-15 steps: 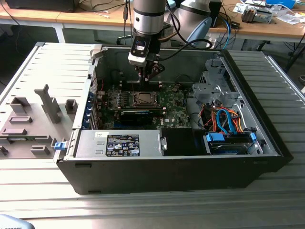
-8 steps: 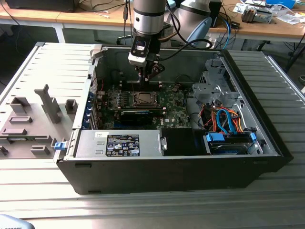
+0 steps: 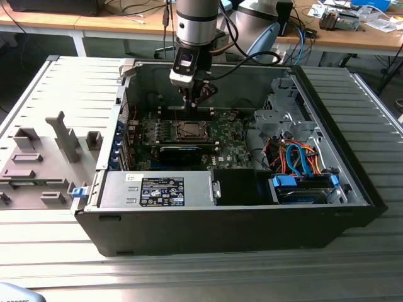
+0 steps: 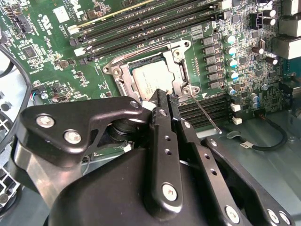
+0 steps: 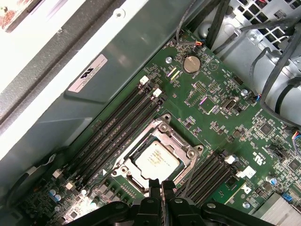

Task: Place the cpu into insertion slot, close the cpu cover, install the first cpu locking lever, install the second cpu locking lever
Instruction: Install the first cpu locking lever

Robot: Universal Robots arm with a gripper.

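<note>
Hangs low over the green motherboard inside an open computer case: gripper with jaws nearly closed and most likely something thin between them, black fingertips just at the edge of the insertion slot; just past those fingertips in both wrist views, the cpu seated silvery side up in the slot, the cpu cover lying flat around it, its square window framing the chip; beside the tips in the second wrist view, a thin locking lever slanting out from the socket's corner across the board, apart from the gripper; impossible to tell whether any other lever is latched; farther along the board, long black memory slots flanking the socket on two sides, a row of small capacitors, a round coin battery near the case wall; in the exterior view, the grey arm reaching down from above into the case, a labelled power supply box along the front, blue and orange cables by the drive cage toward the exterior view's right; beyond the case, a ribbed metal table, a grey fixture tray at the exterior view's left, wooden desks at the back.
</note>
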